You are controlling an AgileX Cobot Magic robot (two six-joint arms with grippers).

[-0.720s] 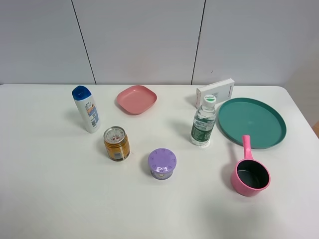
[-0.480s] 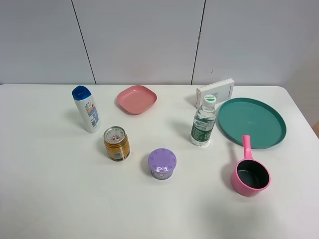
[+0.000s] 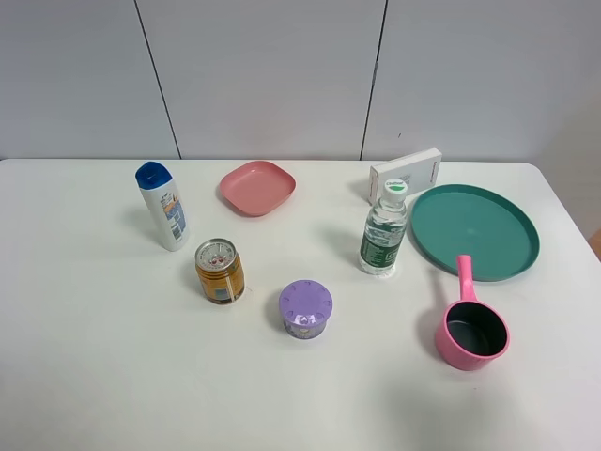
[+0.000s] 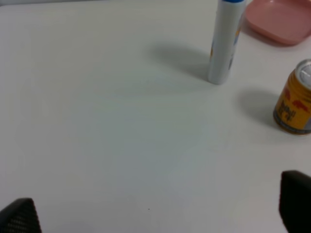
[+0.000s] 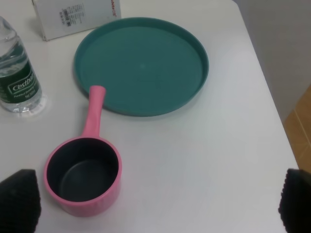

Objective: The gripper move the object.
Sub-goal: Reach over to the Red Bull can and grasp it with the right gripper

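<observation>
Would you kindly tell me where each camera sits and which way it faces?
Exterior high: mounted above, looking down over the table toward the wall; no arm shows.
Left wrist: well above the table, facing the can and white bottle; open left gripper shows.
Right wrist: above the pink scoop and teal plate; open right gripper shows.
Exterior and left wrist share the can.

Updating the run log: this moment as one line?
can: upright, untouched | left gripper: open, empty | right gripper: open, empty | task: not started
</observation>
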